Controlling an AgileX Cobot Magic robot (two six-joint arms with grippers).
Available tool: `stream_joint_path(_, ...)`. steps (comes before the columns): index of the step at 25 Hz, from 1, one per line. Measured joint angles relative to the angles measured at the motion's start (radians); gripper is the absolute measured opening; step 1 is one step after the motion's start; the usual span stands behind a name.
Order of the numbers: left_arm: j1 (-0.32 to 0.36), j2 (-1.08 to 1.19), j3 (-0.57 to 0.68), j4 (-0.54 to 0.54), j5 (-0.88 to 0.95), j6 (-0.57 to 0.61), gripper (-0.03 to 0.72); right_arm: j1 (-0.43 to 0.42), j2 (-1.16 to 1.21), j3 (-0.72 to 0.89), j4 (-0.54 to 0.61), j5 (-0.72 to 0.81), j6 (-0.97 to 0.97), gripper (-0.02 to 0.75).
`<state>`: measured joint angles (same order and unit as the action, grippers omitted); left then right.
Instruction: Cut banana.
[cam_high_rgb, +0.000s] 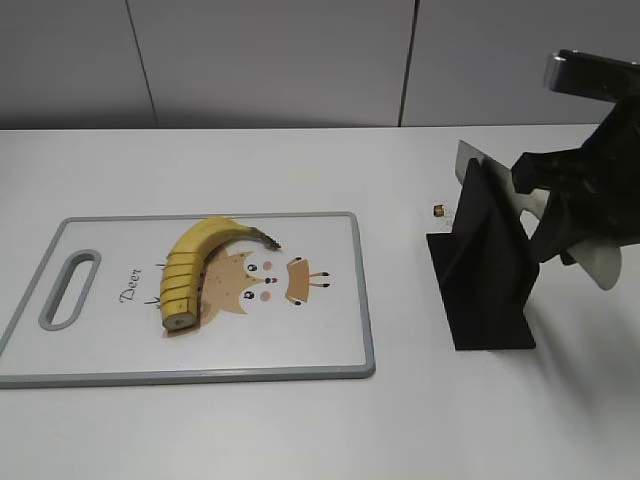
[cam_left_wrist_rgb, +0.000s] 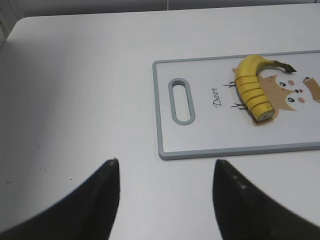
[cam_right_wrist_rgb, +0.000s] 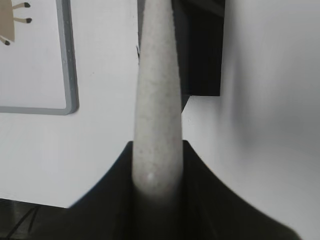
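The banana (cam_high_rgb: 190, 265) lies on the white cutting board (cam_high_rgb: 320, 340), curved, with slice lines across its thick part and a flat cut end facing the front. It also shows in the left wrist view (cam_left_wrist_rgb: 252, 85). My left gripper (cam_left_wrist_rgb: 166, 164) is open and empty over the bare table, just off the board's handle end (cam_left_wrist_rgb: 181, 100). My right gripper (cam_right_wrist_rgb: 157, 147) is shut on the pale speckled handle of a knife (cam_right_wrist_rgb: 156, 90). In the exterior view it (cam_high_rgb: 560, 205) holds the knife (cam_high_rgb: 603, 262) at the black stand (cam_high_rgb: 485, 275), far right of the banana.
The board carries a brown cartoon deer print (cam_high_rgb: 255, 280) and the word "Deer". A small brass-coloured object (cam_high_rgb: 438, 209) sits on the table behind the stand. A grey wall runs along the table's far edge.
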<state>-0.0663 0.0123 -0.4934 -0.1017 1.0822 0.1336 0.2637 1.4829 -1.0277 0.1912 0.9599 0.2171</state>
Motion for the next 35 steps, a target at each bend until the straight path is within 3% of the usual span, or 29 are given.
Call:
stream_joint_path(5,0.0,0.0,0.0,0.0,0.0,0.0,0.574,0.0,0.039,0.0,0.036,0.027,-0.003,0.197)
stream_joint_path(12,0.0,0.0,0.0,0.001,0.0,0.0,0.574,0.0,0.05,0.0,0.055,0.034,-0.048,0.511)
stream_joint_path(15,0.0,0.0,0.0,0.001,0.0,0.0,0.574,0.0,0.044,-0.003,0.055,0.033,-0.058,0.583)
stream_joint_path(27,0.0,0.0,0.0,0.001,0.0,0.0,0.574,0.0,-0.254,-0.007,0.051,0.018,-0.319,0.601)
stream_joint_path(35,0.0,0.0,0.0,0.002,0.0,0.0,0.574,0.0,-0.577,0.24,0.048,-0.035,-0.391,0.594)
